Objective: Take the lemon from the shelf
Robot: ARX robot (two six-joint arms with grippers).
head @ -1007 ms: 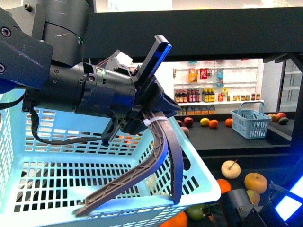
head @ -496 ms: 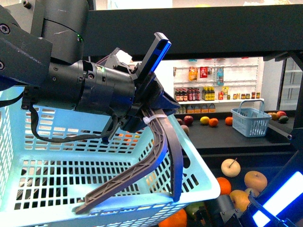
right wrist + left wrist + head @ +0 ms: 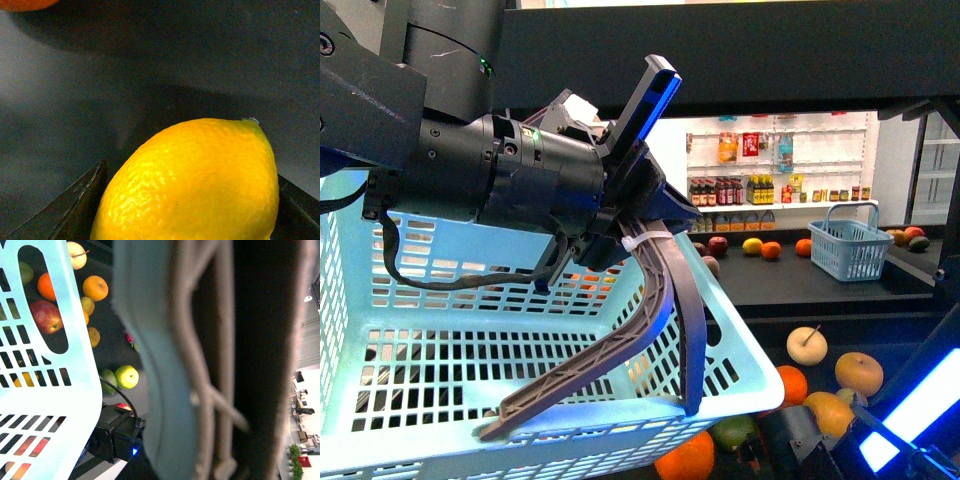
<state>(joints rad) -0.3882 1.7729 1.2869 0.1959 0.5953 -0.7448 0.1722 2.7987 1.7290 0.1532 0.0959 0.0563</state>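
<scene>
Between the right fingers: the lemon (image 3: 195,185) fills the gap, its yellow skin meeting both dark fingers (image 3: 75,205); its lower part is cut off by the frame.
Right gripper (image 3: 192,170): closed onto the lemon from both sides; the fingertips are mostly hidden behind the fruit.
Shelf (image 3: 165,65): only a bare dark patch of tray shows behind the lemon, so no edge or corner is in sight to place the fruit by.
Orange (image 3: 25,4): a sliver at the frame edge, well apart from the lemon.
Front view, lower right: the right arm shows only as a dark bulk with a lit blue strip (image 3: 910,410); the lemon and the fingers are hidden there.
Left gripper (image 3: 645,250): clamped on the grey-brown handle (image 3: 655,320) of the pale blue basket (image 3: 470,350), which it holds up.
Left wrist view: the handle is a blur across the middle; past the basket wall lie a red apple (image 3: 46,316) and a green apple (image 3: 126,376).
Tray by the basket's corner: a pale stemmed apple (image 3: 807,345) sits among round fruit, partly covered by the basket.
Background: white store shelves (image 3: 770,190) with bottles, labels too small to read.
</scene>
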